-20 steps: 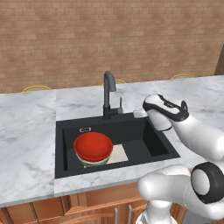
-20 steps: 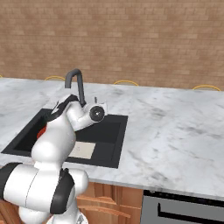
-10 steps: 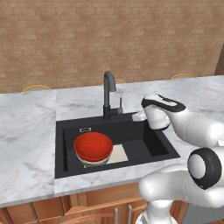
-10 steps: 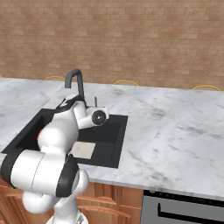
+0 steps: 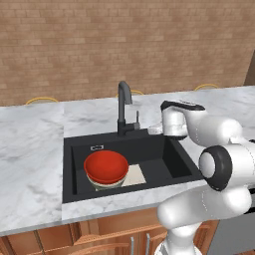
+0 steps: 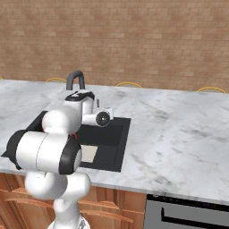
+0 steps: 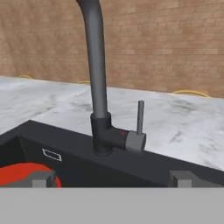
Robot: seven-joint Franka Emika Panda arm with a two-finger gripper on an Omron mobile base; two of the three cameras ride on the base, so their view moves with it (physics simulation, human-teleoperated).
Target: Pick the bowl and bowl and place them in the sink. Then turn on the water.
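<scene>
The glossy red bowl (image 5: pixel 105 166) sits nested in the cream-beige bowl (image 5: pixel 108 184) on the left floor of the black sink (image 5: pixel 162 162). The tall black faucet (image 5: pixel 123 106) rises behind the basin, with its small side lever (image 5: pixel 137 118) upright. My gripper (image 5: pixel 152 130) hovers open over the basin's back right, pointing at the faucet base. In the hand view the faucet (image 7: pixel 97 65) and lever (image 7: pixel 140 117) stand close ahead, between my spread fingertips (image 7: pixel 43 179), and the red bowl (image 7: pixel 19 174) is at the lower left. No water stream is in view.
A pale flat mat (image 5: pixel 135 175) lies on the sink floor beside the bowls. Grey marble counter (image 5: pixel 30 144) surrounds the basin, with a brick wall (image 5: pixel 124 45) behind. An oven front (image 6: pixel 188 212) shows below the counter on the right.
My hand has edged left towards the faucet and lever, and the arm's elbow has swung with it. The bowls have not moved.
</scene>
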